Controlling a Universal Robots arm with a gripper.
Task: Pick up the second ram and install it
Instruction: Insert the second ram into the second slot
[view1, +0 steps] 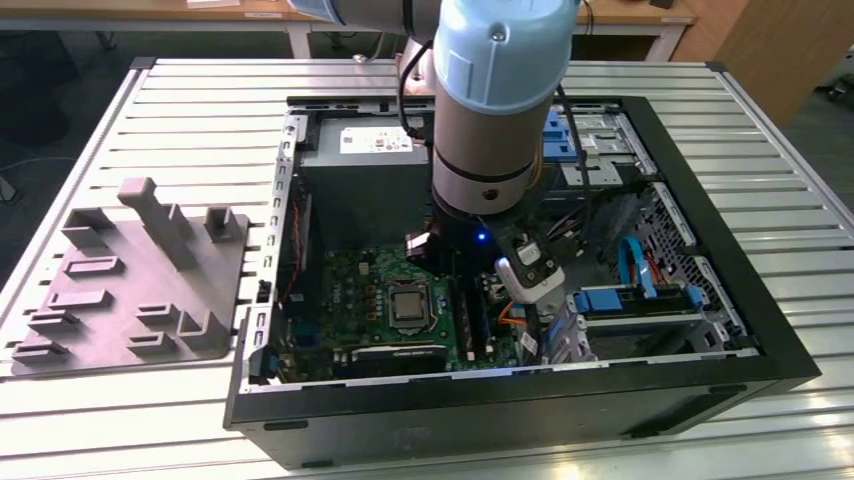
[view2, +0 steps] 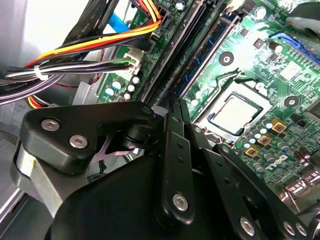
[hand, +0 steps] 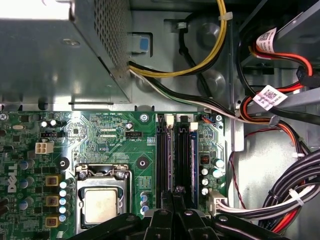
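Note:
My gripper (view2: 171, 104) reaches down into the open computer case (view1: 747, 300), its black fingertips together right over the row of memory slots (hand: 163, 160) beside the processor socket (hand: 102, 202). In both wrist views a long dark stick, the second ram (hand: 182, 155) (view2: 176, 72), stands on edge in a slot in line with the fingertips. Whether the tips press on it or pinch it is hidden by the fingers. In the exterior view the arm (view1: 494, 110) covers part of the gripper and the far ends of the slots.
A grey plastic block with upright slotted posts (view1: 134, 280) lies outside the case on the exterior view's left. Bundled cables (hand: 280, 200) run beside the slots, and the power supply box (view1: 360, 160) sits at the case's far end.

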